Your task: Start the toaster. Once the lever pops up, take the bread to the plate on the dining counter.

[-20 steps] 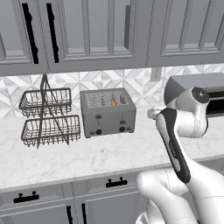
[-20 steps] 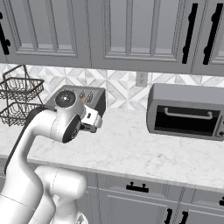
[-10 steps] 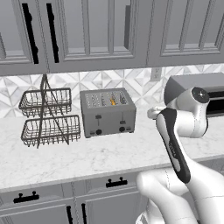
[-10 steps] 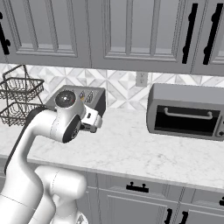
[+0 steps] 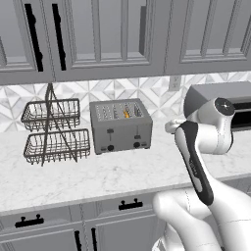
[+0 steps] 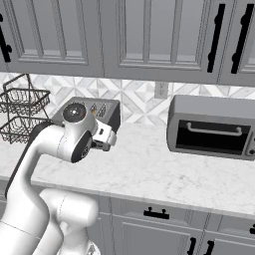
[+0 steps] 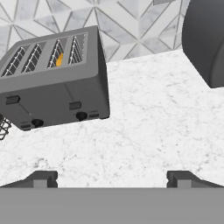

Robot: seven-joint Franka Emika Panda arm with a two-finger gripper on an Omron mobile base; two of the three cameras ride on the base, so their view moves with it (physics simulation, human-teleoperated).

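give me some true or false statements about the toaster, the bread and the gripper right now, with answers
1. The bread sits in one of the toaster's slots. True.
2. The gripper is closed on a toaster lever. False: its jaws stand wide open above bare worktop, short of the toaster.
3. The toaster has two black levers on its front. True.
4. The wire basket rack stands between the toaster and the toaster oven. False: the rack is on the toaster's far side from the oven.
5. The bread lies flat on the worktop. False: it stands edge-up inside a slot.
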